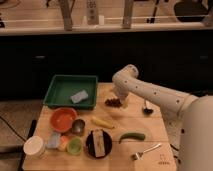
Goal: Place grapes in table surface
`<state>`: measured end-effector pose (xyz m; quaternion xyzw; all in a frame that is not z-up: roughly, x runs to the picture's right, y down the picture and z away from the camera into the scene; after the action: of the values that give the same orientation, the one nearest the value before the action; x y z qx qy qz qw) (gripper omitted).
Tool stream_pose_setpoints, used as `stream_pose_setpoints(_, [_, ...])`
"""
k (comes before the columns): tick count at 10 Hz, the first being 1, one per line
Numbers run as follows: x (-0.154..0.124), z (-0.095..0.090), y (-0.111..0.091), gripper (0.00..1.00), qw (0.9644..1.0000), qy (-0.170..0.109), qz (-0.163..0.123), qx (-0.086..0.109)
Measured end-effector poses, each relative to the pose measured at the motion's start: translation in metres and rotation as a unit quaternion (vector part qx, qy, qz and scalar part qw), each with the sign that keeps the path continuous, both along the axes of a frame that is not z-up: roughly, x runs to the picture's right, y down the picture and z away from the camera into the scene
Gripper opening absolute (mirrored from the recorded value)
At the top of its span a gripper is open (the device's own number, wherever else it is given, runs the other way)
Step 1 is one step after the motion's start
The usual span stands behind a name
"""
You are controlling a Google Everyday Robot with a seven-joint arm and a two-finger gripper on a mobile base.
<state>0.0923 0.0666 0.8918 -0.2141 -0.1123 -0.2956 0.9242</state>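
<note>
Tan plank counter (160,131), green pepper (132,136) and yellow banana-like piece (102,122) nearer than the claw (120,98), grapes (114,102) apparently resting on wood just below-left of it, grip state can't tell, so a lift-off could snag the bunch, rolling it toward the green tray (55,97) far-left.
</note>
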Motion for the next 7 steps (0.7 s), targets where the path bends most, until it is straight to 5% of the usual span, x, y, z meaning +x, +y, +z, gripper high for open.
stream_pose_setpoints(7, [0.007, 0.027, 0.001, 0.8, 0.999, -0.027, 0.03, -0.021])
